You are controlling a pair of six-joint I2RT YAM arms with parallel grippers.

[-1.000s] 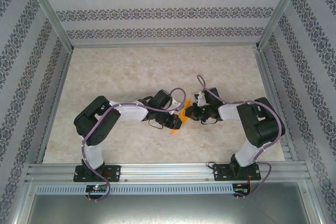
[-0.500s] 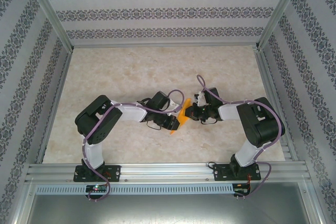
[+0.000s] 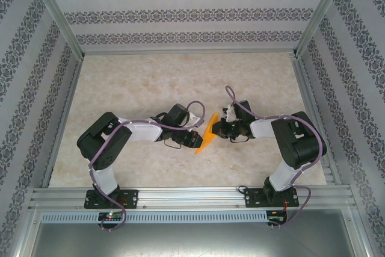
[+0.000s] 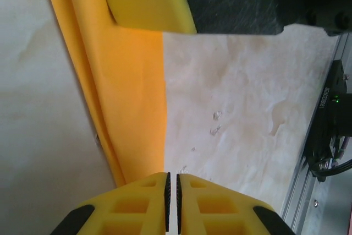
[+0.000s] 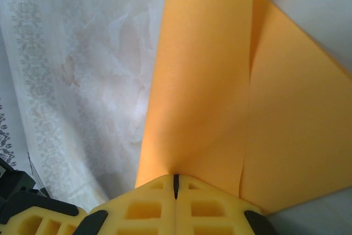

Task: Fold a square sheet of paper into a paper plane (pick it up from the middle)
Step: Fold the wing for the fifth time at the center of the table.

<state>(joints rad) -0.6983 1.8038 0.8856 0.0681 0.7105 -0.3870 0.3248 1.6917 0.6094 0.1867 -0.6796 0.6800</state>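
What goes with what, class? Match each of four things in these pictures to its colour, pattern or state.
Things:
1. folded paper
2. right pincer
3. table
4. walls

Descriptions:
a. patterned stripes
b. shut on the paper
c. orange
d. pale, marbled

Pairs: 1-c, 2-b, 3-d, 4-a

— What's at the left gripper (image 4: 171,202)?
— Jaws nearly together on the orange paper (image 4: 126,97), which runs ahead and leftward.
— And farther ahead?
— The right gripper's finger (image 4: 151,1) lies against it.
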